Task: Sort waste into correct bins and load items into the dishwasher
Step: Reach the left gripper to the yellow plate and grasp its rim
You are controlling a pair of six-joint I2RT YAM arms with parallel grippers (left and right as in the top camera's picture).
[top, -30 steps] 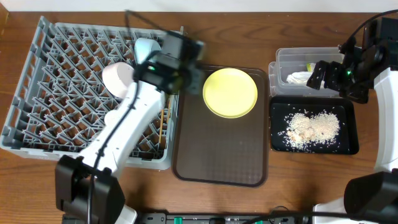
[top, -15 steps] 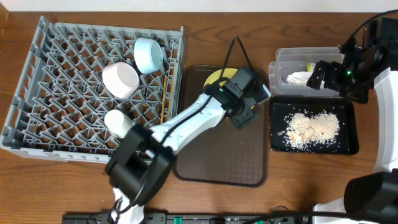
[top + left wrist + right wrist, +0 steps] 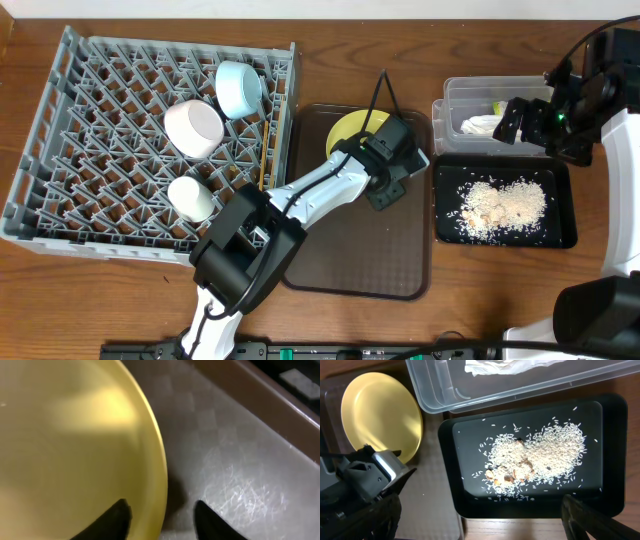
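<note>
Mid-counter, near the far edge: left gripper (image 3: 161, 512) straddles the rim of the round yellow plate (image 3: 65, 435)

Its claw is released: one finger above the plate, the other above the large brown serving tray (image 3: 230, 475) beneath it. At the far right corner the right gripper (image 3: 510, 120) hangs over the clear rectangular plastic tub (image 3: 455, 100); it is released

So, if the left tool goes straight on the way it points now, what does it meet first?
Probably the rim of the round yellow plate: the open left tool straddles that edge. The textured brown serving tray lies directly under it. The depth is unclear.
</note>
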